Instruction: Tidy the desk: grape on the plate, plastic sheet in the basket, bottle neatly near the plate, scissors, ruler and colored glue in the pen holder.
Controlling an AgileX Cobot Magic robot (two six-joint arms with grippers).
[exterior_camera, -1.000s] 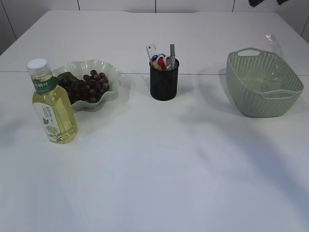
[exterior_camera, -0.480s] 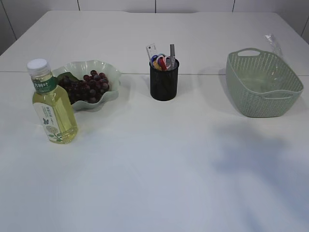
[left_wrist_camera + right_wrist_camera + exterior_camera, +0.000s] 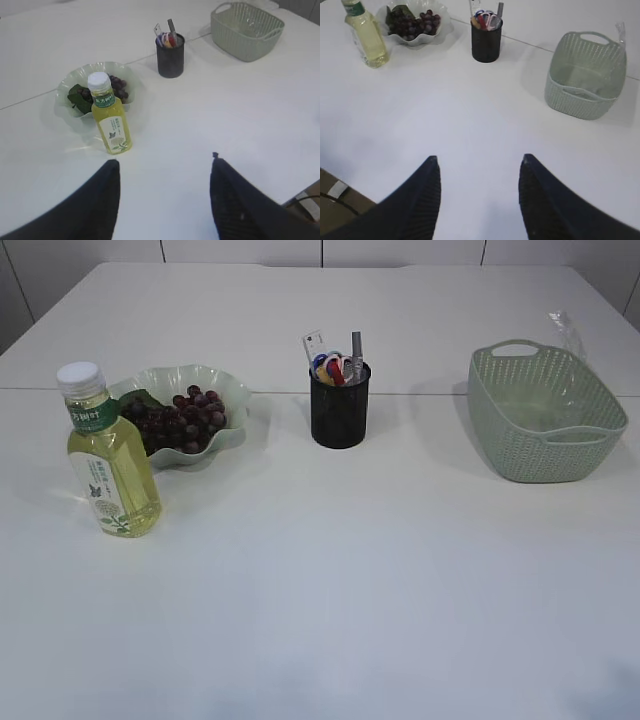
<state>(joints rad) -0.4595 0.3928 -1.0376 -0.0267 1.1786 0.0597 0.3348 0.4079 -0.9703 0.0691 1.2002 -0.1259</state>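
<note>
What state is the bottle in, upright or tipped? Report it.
Upright. The bottle stands on its base beside the plate, white cap on top, in two of the three views.

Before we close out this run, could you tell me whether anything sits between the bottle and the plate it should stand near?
Nothing visible does. The bottle stands upright right beside the plate holding the grapes, at its front-left edge, with no object between them. Both grippers, left and right, are open and well back from it.
</note>
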